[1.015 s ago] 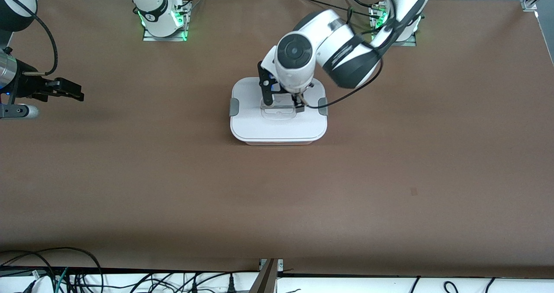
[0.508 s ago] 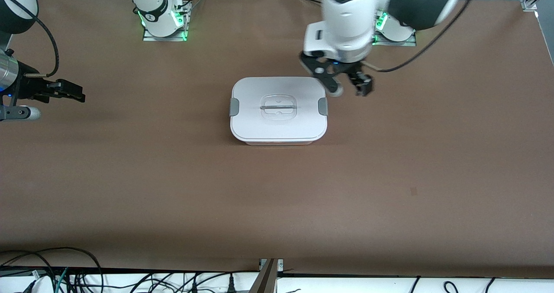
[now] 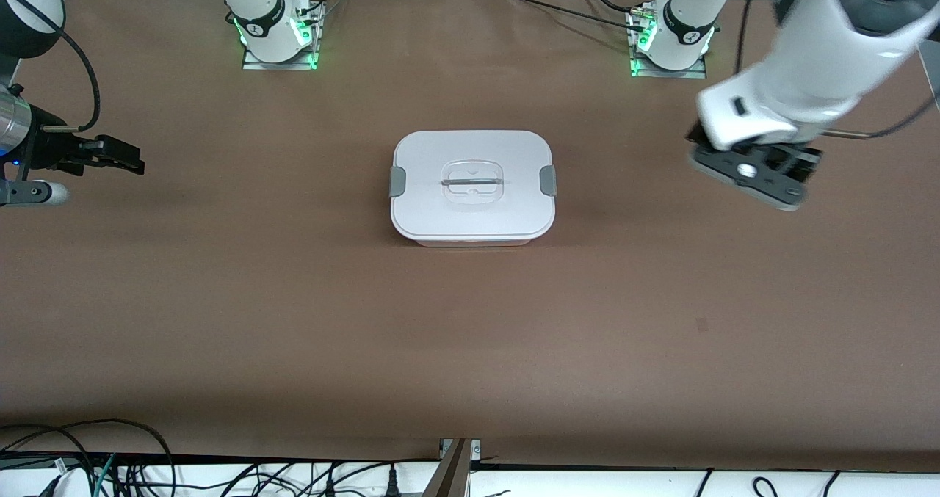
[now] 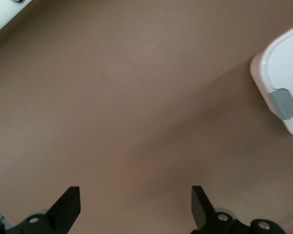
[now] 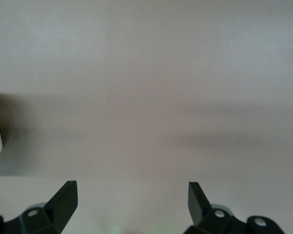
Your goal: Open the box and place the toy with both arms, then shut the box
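The box (image 3: 474,203) stands in the middle of the brown table with its white lid on, a grey clip (image 3: 396,181) at each end and a recessed handle (image 3: 472,182) in the centre. The toy is out of view. My left gripper (image 3: 756,178) hangs over bare table toward the left arm's end, apart from the box. In the left wrist view it (image 4: 135,204) is open and empty, with a box (image 4: 283,73) corner and one clip (image 4: 283,103) showing. My right gripper (image 3: 136,161) waits over the right arm's end of the table, open and empty in its own view (image 5: 132,202).
Both arm bases (image 3: 279,38) (image 3: 672,38) stand with green lights along the table edge farthest from the front camera. Cables (image 3: 110,468) lie past the nearest table edge. A small dark mark (image 3: 701,324) sits on the table nearer the camera than the left gripper.
The left arm has lifted off the lid's handle and swung away toward its own end of the table. The box and the right arm have not moved.
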Action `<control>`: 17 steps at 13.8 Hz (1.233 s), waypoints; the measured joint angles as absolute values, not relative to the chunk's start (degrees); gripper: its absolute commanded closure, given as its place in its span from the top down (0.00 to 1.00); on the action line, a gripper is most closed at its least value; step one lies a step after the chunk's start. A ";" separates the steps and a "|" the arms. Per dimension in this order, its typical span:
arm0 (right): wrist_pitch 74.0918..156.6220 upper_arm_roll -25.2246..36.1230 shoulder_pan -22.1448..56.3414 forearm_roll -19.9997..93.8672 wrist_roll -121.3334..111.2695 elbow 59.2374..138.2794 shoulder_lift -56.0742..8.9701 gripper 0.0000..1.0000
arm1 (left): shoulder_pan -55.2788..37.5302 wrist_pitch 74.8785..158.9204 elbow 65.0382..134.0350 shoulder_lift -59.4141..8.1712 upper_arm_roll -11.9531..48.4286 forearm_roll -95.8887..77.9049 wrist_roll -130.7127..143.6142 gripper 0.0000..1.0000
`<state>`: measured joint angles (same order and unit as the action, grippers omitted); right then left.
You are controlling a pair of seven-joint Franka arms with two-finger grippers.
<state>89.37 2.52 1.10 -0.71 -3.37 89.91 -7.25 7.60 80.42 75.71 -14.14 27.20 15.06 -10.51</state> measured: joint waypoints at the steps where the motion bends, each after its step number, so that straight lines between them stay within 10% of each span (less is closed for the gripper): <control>1: 89.37 2.52 1.10 -0.71 -3.37 89.89 -7.31 1.00 | 7.85 80.43 75.74 -13.51 25.50 14.92 -10.38 1.00; 9: 89.39 2.52 1.10 -0.69 -3.37 89.07 -7.76 1.00 | 3.86 98.07 96.90 4.05 9.02 3.85 -6.57 1.00; 17: 89.39 2.52 1.10 -0.12 -3.36 89.04 -7.79 1.00 | 0.08 97.29 99.76 4.15 3.89 3.08 -4.61 1.00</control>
